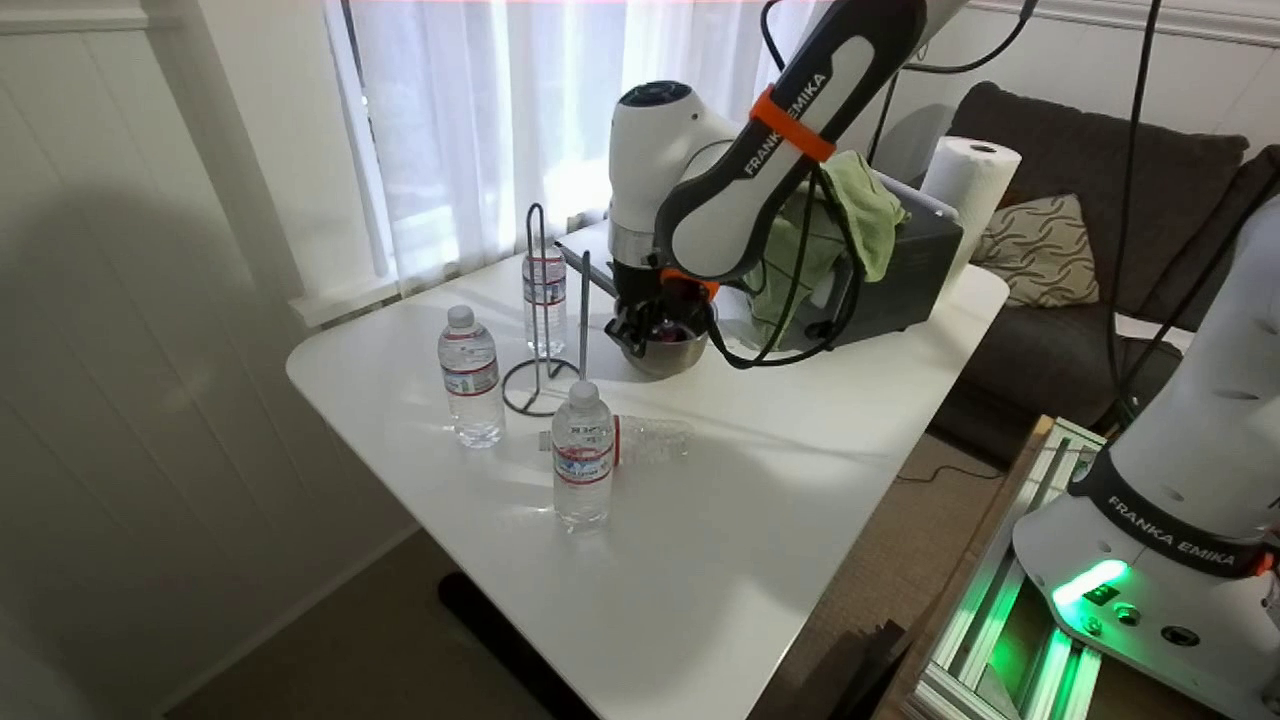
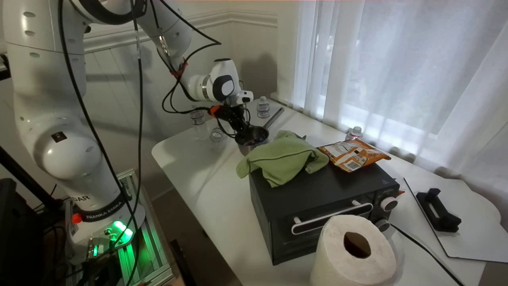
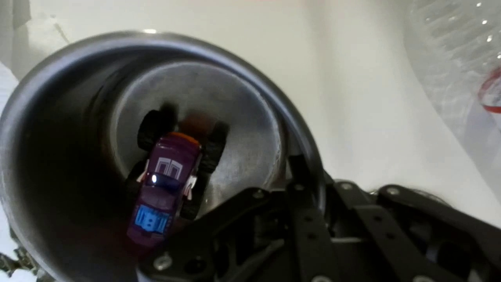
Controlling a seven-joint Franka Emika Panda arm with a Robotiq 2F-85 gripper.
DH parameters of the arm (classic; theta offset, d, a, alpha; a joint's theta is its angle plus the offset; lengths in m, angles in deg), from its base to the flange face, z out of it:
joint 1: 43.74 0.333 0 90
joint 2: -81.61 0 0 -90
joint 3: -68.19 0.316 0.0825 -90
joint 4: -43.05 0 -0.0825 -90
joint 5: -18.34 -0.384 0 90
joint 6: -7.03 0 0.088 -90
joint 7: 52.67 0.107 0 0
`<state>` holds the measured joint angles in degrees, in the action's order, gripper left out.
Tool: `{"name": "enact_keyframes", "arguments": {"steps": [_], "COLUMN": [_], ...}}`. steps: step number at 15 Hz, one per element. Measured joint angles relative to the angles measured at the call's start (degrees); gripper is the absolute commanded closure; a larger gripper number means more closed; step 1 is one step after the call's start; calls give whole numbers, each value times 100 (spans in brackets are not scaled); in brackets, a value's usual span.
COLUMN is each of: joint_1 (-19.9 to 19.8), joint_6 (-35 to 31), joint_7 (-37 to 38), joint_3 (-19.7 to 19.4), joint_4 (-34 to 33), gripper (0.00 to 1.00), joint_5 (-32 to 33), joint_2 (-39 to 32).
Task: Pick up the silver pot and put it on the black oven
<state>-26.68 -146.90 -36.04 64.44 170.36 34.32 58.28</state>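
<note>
The silver pot point(image 1: 668, 358) stands on or just above the white table; I cannot tell which. It also shows in an exterior view point(image 2: 245, 150), partly behind the green towel. In the wrist view I look into the pot point(image 3: 246, 102); a purple toy car point(image 3: 172, 164) with black wheels lies inside it. My gripper point(image 3: 315, 174) straddles the pot's rim, one finger inside and one outside, and looks shut on it. The gripper shows at the pot in both exterior views point(image 1: 655, 322) point(image 2: 243, 124). The black oven point(image 2: 317, 194) stands beside the pot, also in an exterior view point(image 1: 905, 275).
A green towel point(image 2: 281, 159) and an orange snack bag point(image 2: 353, 155) lie on the oven top. A paper towel roll point(image 2: 333, 254) stands by its front. Upright water bottles point(image 1: 472, 380) point(image 1: 583, 460), a lying bottle point(image 1: 650, 440) and a wire stand point(image 1: 537, 300) are near the pot.
</note>
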Motion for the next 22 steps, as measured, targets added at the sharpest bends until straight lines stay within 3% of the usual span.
{"name": "enact_keyframes", "arguments": {"steps": [6, 13, 17, 22], "joint_1": [320, 91, -219, -673], "joint_6": [794, 1986, 2534, 3409], "joint_7": [725, 875, 580, -494], "joint_3": [-146, 268, 546, 619], "joint_4": [44, 228, 321, 340], "gripper": [99, 99, 99, 99], "joint_5": [664, 612, 319, -371], "joint_2": [612, 1603, 2203, 2917]}}
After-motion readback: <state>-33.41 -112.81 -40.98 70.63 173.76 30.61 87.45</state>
